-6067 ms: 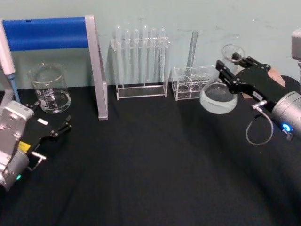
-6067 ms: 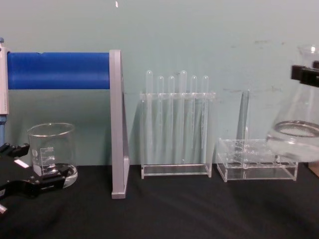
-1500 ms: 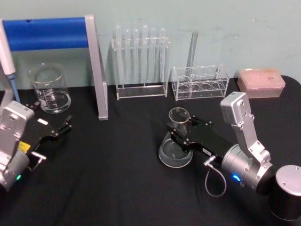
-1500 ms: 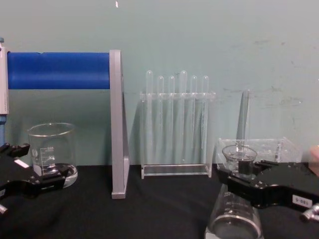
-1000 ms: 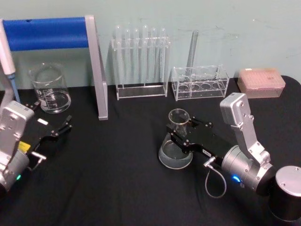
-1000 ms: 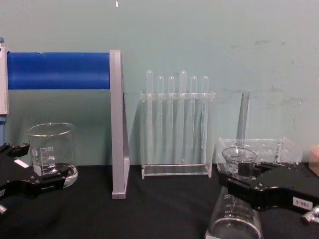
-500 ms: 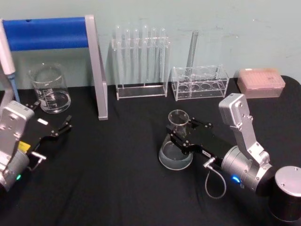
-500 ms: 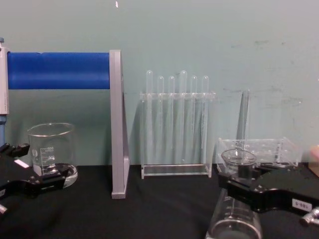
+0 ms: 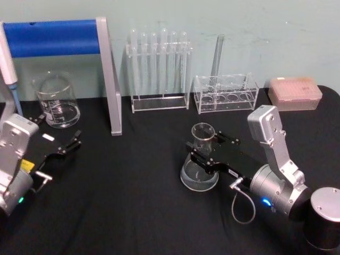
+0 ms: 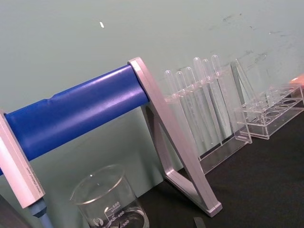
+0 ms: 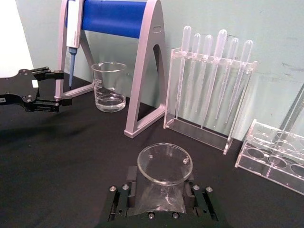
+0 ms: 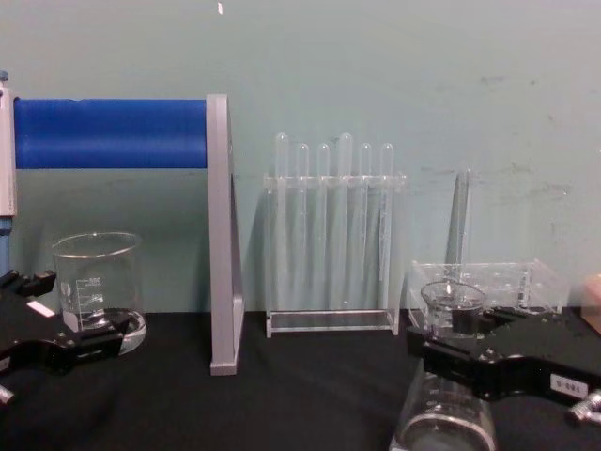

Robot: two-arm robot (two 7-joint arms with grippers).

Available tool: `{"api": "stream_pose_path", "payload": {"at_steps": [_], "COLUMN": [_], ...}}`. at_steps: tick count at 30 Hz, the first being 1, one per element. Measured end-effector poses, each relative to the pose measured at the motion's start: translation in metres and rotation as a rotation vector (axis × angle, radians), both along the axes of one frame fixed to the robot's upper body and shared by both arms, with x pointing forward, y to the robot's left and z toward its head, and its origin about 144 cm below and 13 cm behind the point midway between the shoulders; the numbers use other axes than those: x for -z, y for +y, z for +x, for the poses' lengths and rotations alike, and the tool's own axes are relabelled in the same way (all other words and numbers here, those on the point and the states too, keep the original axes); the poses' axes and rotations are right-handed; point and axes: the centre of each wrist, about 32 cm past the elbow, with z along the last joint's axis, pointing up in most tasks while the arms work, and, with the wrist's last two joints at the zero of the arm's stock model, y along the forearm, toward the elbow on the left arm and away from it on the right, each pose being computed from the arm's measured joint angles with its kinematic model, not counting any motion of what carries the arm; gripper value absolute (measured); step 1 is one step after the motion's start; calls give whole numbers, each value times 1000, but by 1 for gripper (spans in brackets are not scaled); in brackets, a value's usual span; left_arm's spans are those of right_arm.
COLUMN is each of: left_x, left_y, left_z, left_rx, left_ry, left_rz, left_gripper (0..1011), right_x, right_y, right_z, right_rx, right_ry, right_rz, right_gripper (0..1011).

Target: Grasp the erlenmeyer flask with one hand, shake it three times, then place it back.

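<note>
Nearest the camera, at the lower right of the head view, the right gripper (image 9: 204, 152) reaches in toward the middle of the black table (image 9: 133, 207). Its black fingers (image 11: 119, 202) stand on either side of the neck of the erlenmeyer flask (image 9: 200, 164), just under the flared rim, and I cannot tell whether they press the glass or stand slightly off it. The flask stands upright with its wide round base on the table, right of centre in the frame. A small white label and a silver knob show on the gripper's body in the chest view, at the lower right.

At the lower left of the head view, the left gripper (image 9: 62, 141) rests low over the table with its fingers spread and nothing between them. Just beyond it, toward the left edge, a short glass beaker (image 9: 56, 100) with white markings stands on the table.

Farther back, a grey stand with a blue bar (image 9: 58, 37) fills the upper left, and a pipette (image 9: 8, 64) hangs at its left end. Along the back edge at upper centre, a clear rack of test tubes (image 9: 158, 69) stands against the pale green wall (image 9: 239, 21). To its right sits a lower clear rack (image 9: 226, 93) holding one tall tube, and a pink tip box (image 9: 295, 91) lies at the far upper right.
</note>
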Motion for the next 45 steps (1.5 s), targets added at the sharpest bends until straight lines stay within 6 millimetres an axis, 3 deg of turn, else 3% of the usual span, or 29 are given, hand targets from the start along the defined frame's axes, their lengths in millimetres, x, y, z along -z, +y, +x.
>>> {"api": "stream_pose_path", "payload": {"at_steps": [2,14,29,45], "left_x": [0,0,0,0], "left_y": [0,0,0,0], "left_z": [0,0,0,0], "left_rx": [0,0,0,0], "left_ry": [0,0,0,0], "left_rz": [0,0,0,0], "left_gripper": [1001,1001,1001,1001], "right_x": [0,0,-4,-24], "right_y": [0,0,-9,-41], "right_z": [0,0,-4,-35], "right_rx": [0,0,-10,-74], "right_ry": [0,0,-2,24], "right_rz": [0,1,22,17], "right_gripper": [645,995,1003,1002]}}
